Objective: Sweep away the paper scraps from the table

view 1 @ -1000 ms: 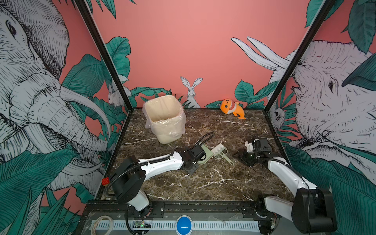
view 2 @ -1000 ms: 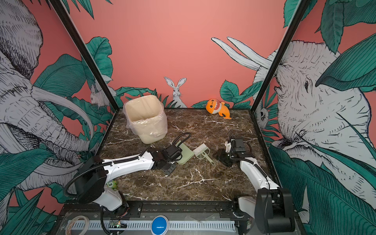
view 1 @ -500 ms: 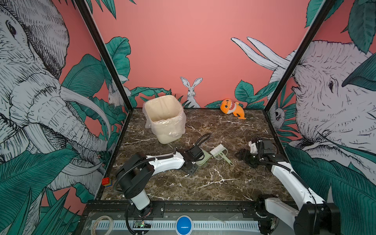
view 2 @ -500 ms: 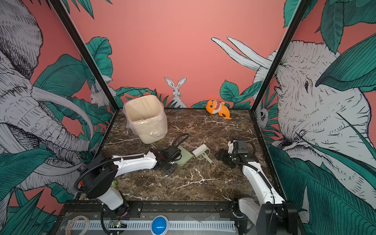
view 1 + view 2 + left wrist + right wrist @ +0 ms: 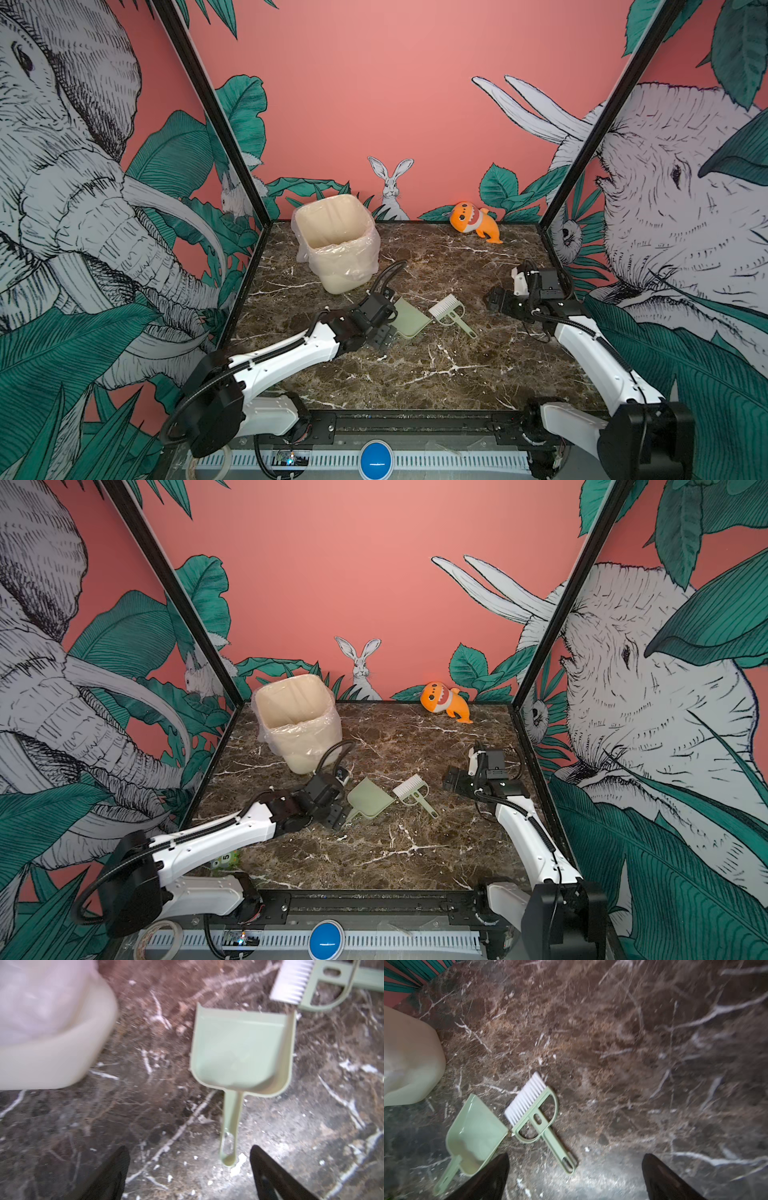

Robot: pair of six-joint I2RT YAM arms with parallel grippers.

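Small white paper scraps show on the table (image 5: 415, 374), a dark brown marble top, in the wrist views. A pale green dustpan (image 5: 409, 322) (image 5: 370, 800) (image 5: 241, 1049) lies flat mid-table, and it looks bare inside. My left gripper (image 5: 384, 332) (image 5: 338, 812) (image 5: 188, 1153) stands open at its handle end, which lies on the table below the fingers. The green brush (image 5: 449, 311) (image 5: 413, 791) (image 5: 529, 1105) with white bristles lies just right of the dustpan. Further right, my right gripper (image 5: 494, 301) (image 5: 451, 780) (image 5: 575, 1159) is open, low over the table and holding nothing.
A cream bin (image 5: 336, 245) (image 5: 297, 721) lined with a clear bag stands at the back left, close behind my left wrist. An orange plush shark (image 5: 473, 220) (image 5: 440, 698) lies against the back wall. Black frame posts and printed walls close in the table's sides.
My left jaws have opened and let go of the dustpan handle. The right jaws have spread wider and the right gripper has edged back from the brush. Dustpan and brush lie still.
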